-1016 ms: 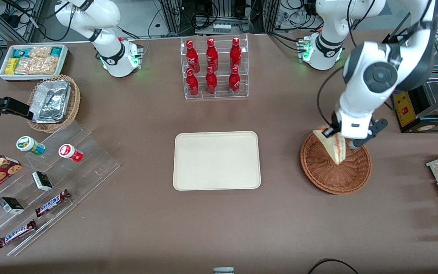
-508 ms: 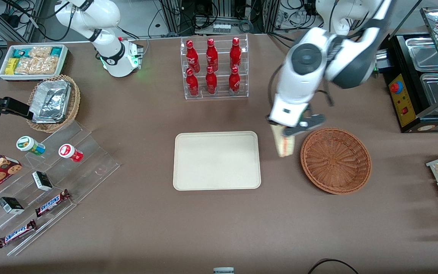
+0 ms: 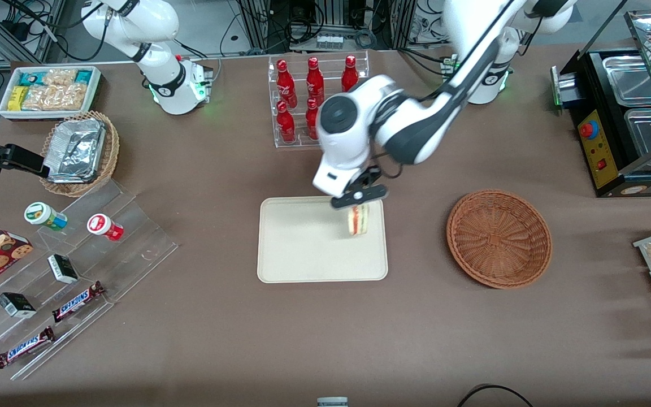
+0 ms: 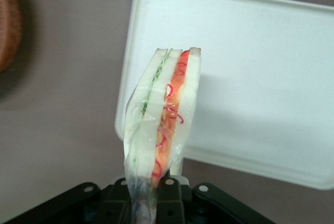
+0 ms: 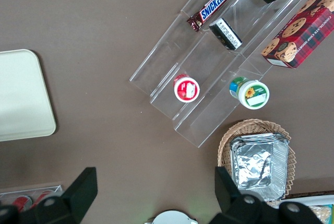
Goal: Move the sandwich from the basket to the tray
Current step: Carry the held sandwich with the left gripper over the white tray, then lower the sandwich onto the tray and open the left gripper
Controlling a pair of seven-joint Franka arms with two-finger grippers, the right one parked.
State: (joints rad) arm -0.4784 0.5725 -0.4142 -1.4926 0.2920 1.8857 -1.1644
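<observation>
Sandwich (image 3: 357, 220) hangs clamped in the gripper (image 3: 358, 199), cut edge with red and green filling showing, held in the air above the tray (image 3: 303, 254) near its edge toward the basket (image 3: 498, 237). Basket lies well apart from the tray, nothing in it.

A robotics lab, probably staged as a snack shop: cabling racks (image 3: 325, 22) above a brown table (image 3: 325, 328) bearing a cola bottle display (image 3: 317, 102).

The left arm (image 3: 393, 121) above the tray (image 3: 291, 254) has glossy white shells, dark grey joints, thin black cables; its gripper (image 3: 357, 204) is black.
</observation>
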